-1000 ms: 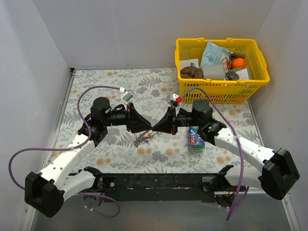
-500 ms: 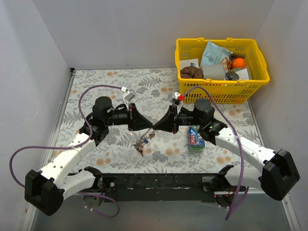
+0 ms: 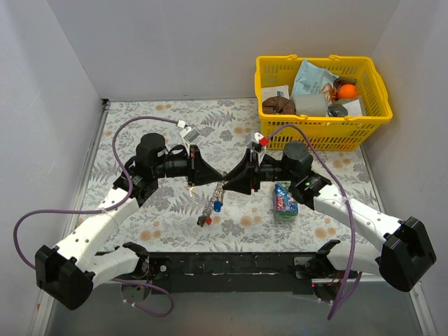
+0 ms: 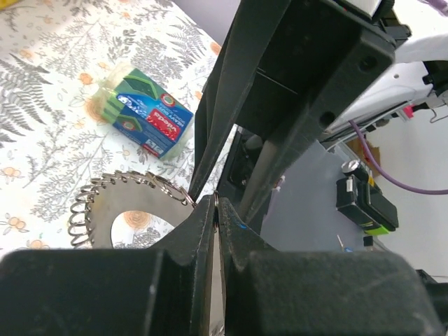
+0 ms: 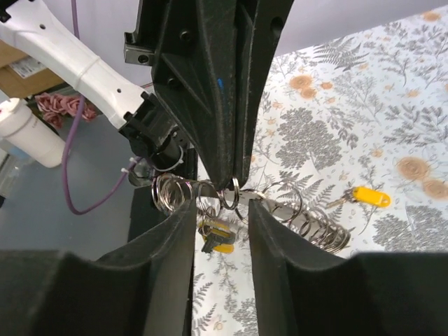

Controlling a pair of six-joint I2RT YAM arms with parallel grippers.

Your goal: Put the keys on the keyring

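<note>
Above the fern-print cloth, left pincer clamps the coiled silver keyring; right pincer gapes, released.

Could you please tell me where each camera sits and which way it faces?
Top external: above and behind the robot, looking down on the table; both arms show.
Left wrist: on the left arm, facing the right gripper; its own shut fingers show.
Right wrist: on the right arm, facing the left gripper; its own parted fingers show.
Shared: all three show the keyring.
</note>
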